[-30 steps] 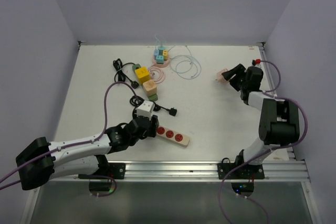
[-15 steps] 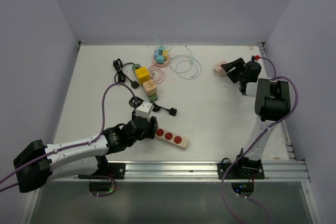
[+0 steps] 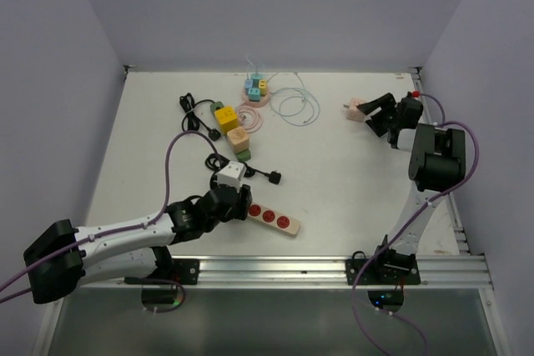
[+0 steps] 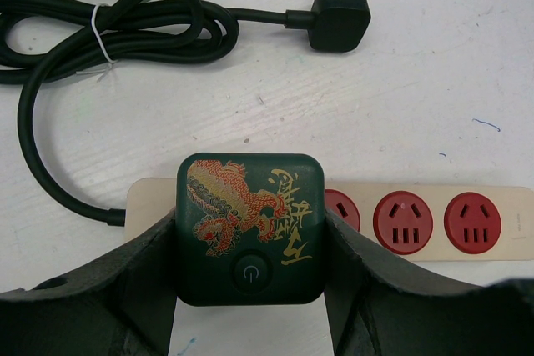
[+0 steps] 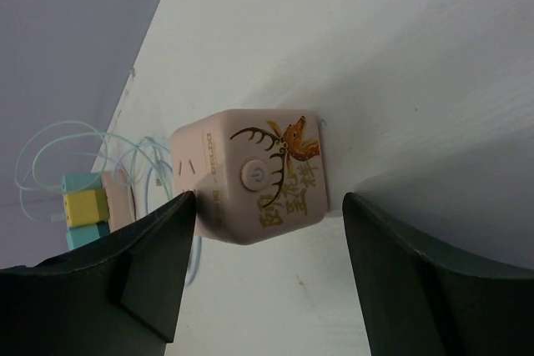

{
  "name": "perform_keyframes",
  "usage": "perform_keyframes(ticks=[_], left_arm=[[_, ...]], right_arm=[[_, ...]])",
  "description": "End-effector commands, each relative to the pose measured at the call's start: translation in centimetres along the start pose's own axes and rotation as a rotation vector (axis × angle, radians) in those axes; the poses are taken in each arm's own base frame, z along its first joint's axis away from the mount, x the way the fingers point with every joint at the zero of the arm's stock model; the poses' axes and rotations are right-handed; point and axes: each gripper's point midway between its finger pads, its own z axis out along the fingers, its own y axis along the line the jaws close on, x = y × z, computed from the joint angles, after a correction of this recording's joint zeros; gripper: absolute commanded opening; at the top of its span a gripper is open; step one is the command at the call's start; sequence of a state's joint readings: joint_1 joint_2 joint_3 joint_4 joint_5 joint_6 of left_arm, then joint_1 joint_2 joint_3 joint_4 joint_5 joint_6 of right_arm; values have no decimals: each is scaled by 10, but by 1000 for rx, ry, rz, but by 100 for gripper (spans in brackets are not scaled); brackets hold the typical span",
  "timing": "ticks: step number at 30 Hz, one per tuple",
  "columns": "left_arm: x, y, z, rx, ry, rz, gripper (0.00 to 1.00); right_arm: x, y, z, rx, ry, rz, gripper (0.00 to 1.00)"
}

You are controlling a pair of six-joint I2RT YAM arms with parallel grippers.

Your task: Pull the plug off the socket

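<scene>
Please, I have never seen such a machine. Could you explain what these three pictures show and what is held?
Two robot arms are bolted to a table. The wide picture comes from a camera overhead; the other two come from cameras on the wrists. The left jaws clamp a dark green plug sitting on a strip with red sockets. The right jaws stand open around a pink cube lying on the table. More cubes and cables lie farther back.

Left tool (image 4: 249, 239) clamped, arm bent; right tool (image 5: 267, 206) spread apart.
</scene>
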State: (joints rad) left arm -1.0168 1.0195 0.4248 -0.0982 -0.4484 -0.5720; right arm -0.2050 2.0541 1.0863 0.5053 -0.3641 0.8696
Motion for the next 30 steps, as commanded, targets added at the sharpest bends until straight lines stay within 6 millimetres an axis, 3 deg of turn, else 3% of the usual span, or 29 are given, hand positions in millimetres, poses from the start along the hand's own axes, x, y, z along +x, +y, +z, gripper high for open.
perform_keyframes(ticks=[1,4,7,12,13,16,17,19,22,23,25,26,28,29,30], left_arm=[[-21,-15,2,39,-48,-38,27],[-21,-16,3,39,-43,-33,27],[-23,-16,2,37,-43,-25,27],[-33,-18,0,32,-57,-17,27],[-36,-19,0,31,-61,-15,28],[-40,-17,-1,19,-67,-12,27],[-43,-18,-1,15,-67,-9,26],[-44,-17,-2,7,-65,-6,16],[-47,-16,-4,7,-72,-12,0],[-47,-15,-5,7,-75,-16,0],[-46,-13,-6,2,-72,-21,0],[-46,-12,-7,1,-76,-27,0],[-46,-8,-9,-12,-79,-39,0],[-49,-8,-12,-11,-91,-49,0],[-50,-7,-14,-12,-98,-57,0]], right_arm=[[-3,-14,-9,95,31,-18,74],[-5,-20,-13,124,36,5,75],[-11,-8,-18,81,15,-7,83],[-29,44,-41,-52,-12,-88,93],[-36,62,-52,-84,-33,-107,94],[-33,79,-72,-115,-23,-111,96],[-31,96,-86,-148,-30,-133,96],[-9,96,-98,-144,9,-146,96],[39,106,-125,-157,83,-229,95],[67,112,-132,-172,136,-266,95],[102,113,-155,-199,179,-298,93],[139,111,-165,-221,254,-330,92],[163,121,-187,-273,287,-372,89],[187,125,-198,-307,341,-412,87],[203,116,-207,-306,380,-420,86]])
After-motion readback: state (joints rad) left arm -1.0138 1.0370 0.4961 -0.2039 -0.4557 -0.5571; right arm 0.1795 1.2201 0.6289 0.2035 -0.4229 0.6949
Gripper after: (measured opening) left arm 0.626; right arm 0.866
